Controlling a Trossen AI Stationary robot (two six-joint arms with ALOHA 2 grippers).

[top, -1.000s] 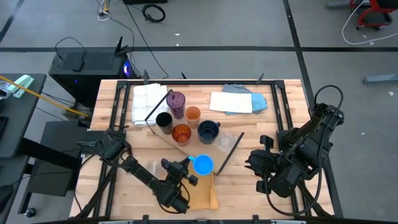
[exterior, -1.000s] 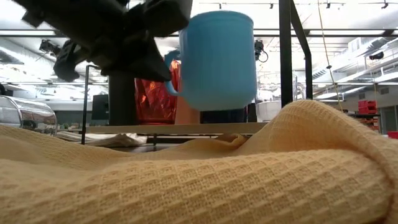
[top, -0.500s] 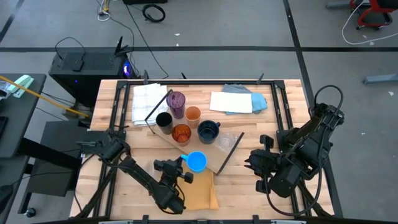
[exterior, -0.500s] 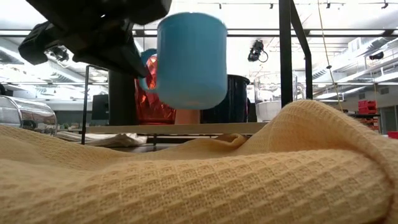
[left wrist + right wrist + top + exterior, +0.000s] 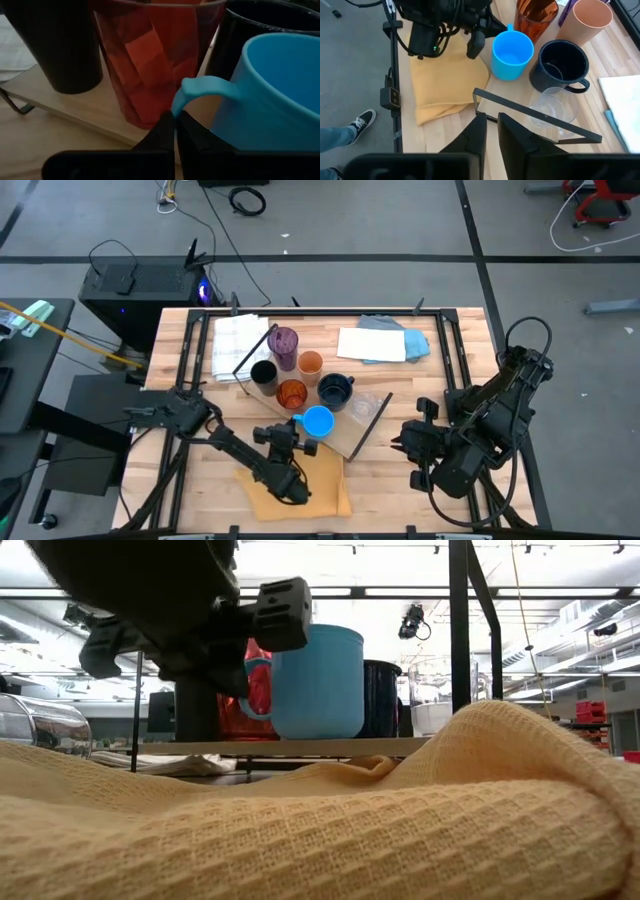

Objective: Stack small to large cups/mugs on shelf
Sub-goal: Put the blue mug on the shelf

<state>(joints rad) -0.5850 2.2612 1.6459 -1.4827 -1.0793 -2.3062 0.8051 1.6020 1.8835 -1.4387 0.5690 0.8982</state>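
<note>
My left pincer is clamped on the handle of the bright blue mug, which stands upright on the near edge of the shelf; through my left wrist camera the two fingers meet just under the loop of the handle. My right pincer waits well off to the side of the shelf, above bare tabletop, and its fingers are slightly apart with nothing between them.

Counting from my left pincer: one bright blue mug in my grip, one amber ribbed cup just beyond it and nearly touching, one navy mug beside that, one black cup farther off on the other side, then one purple tumbler and one light orange cup behind them. I make out one clear glass past the navy mug, toward my right arm. Seven vessels, all on the shelf.

There are three cloths: one yellow waffle cloth under my left arm, one white one and one white-and-blue one at the far side of the table.

I can read no brand, label or writing on any cup or cloth.
</note>
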